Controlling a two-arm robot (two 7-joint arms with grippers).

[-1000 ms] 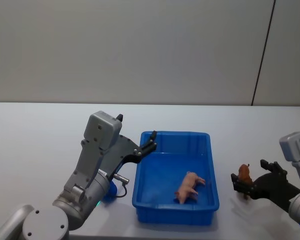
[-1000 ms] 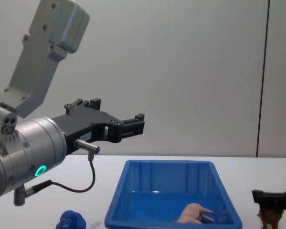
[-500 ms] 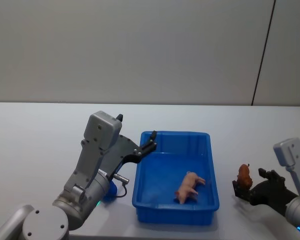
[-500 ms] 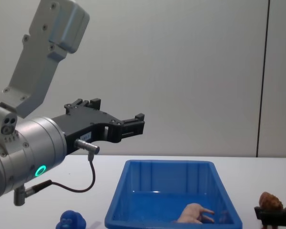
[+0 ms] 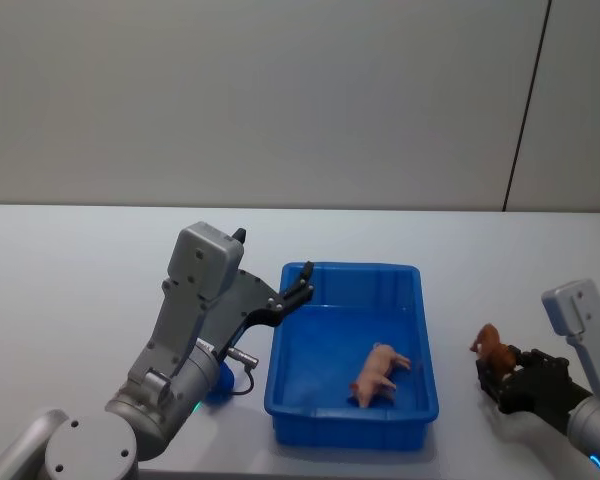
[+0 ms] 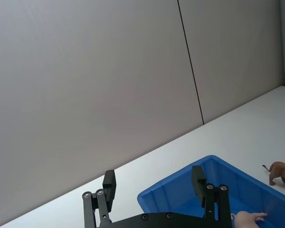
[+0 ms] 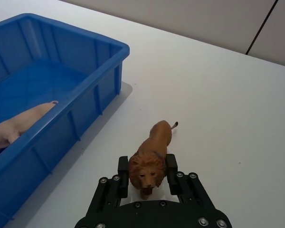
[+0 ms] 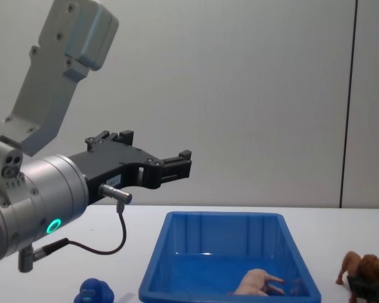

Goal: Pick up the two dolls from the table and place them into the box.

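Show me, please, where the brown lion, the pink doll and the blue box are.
brown lion [image 7: 154,145], right wrist view, its back.
pink doll [image 5: 380,375], head view, its body.
blue box [image 5: 350,428], head view, its near wall.

The box [image 7: 76,29] is smooth, glossy blue plastic, and its floor catches reflections. The lion [image 7: 149,159] looks like matt moulded plastic with a rough-textured mane. The pink doll [image 5: 380,372] is smooth with a slight sheen. The table [image 7: 228,104] is smooth matt white. The left gripper [image 6: 153,176] and right gripper [image 7: 147,170] are matt black with bright metal screws.
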